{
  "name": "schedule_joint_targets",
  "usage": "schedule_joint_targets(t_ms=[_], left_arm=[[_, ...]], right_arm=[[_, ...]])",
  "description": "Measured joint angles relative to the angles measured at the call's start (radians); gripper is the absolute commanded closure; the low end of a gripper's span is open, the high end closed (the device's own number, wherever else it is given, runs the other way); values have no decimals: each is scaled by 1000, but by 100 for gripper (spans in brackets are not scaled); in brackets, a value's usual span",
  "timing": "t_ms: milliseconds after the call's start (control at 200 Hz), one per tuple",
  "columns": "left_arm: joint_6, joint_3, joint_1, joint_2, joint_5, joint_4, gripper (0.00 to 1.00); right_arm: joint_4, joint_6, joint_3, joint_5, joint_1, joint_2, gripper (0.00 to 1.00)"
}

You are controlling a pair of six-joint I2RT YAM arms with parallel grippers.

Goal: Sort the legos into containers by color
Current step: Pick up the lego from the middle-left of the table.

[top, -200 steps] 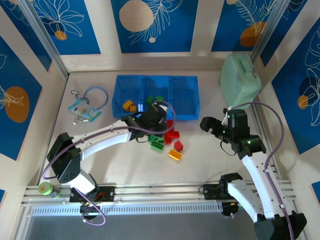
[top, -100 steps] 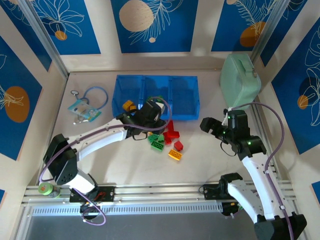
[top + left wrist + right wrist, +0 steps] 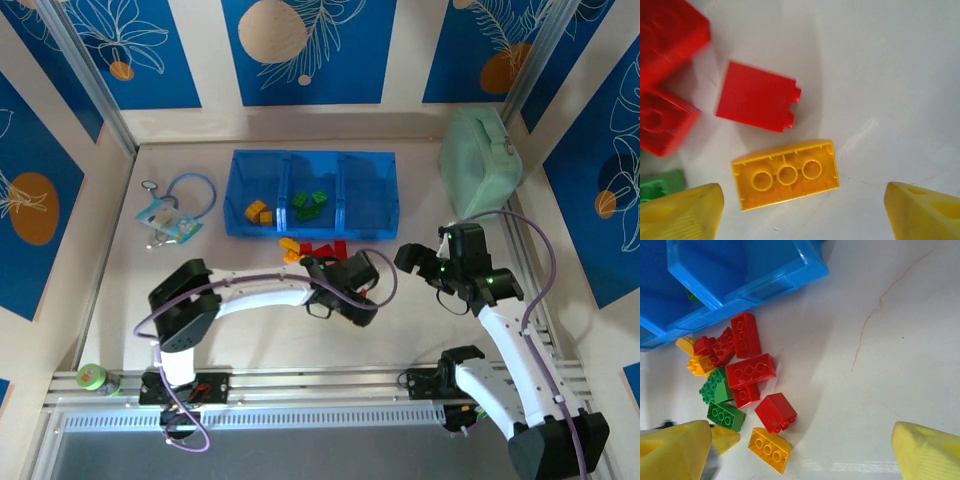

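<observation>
Two hands are both gaping wide and gripping nothing. The left hand [image 3: 802, 214] is hovering low over the table [image 3: 900, 75], its yellow fingertips [image 3: 682, 212] standing either side of a yellow lego [image 3: 785, 174] that is lying underside up, not touching it. Just beyond, a red lego [image 3: 756, 97] is lying on its side, with more red ones [image 3: 665, 35] and a green one [image 3: 657, 187] crowding the left edge. The right hand [image 3: 799, 452] is hanging off to the right over bare table, facing the loose pile of legos [image 3: 747, 372], with red, green and yellow mixed. The pile is sitting just in front of the blue tray [image 3: 757, 290]. Farther back, seen from above, the left compartment [image 3: 245, 185] is holding yellow-orange legos [image 3: 258, 211] and the middle compartment [image 3: 312, 180] green legos [image 3: 309, 203]. A pale green box [image 3: 480, 160] is standing far right, apart from the tray.
</observation>
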Motion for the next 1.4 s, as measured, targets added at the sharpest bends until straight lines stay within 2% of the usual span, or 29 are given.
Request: schedule_joint_targets(t_ms=[260, 685, 1146, 1401], left_arm=[[-39, 53, -22, 58, -37, -66, 1], [-43, 110, -33, 151, -44, -71, 4], [-49, 145, -32, 196, -86, -90, 35], [-49, 95, -19, 149, -96, -84, 43]], right_arm=[[2, 11, -26, -5, 0, -28, 7], [4, 15, -43, 1, 0, -39, 7], [4, 15, -62, 19, -2, -39, 8], [4, 15, -62, 19, -6, -59, 8]])
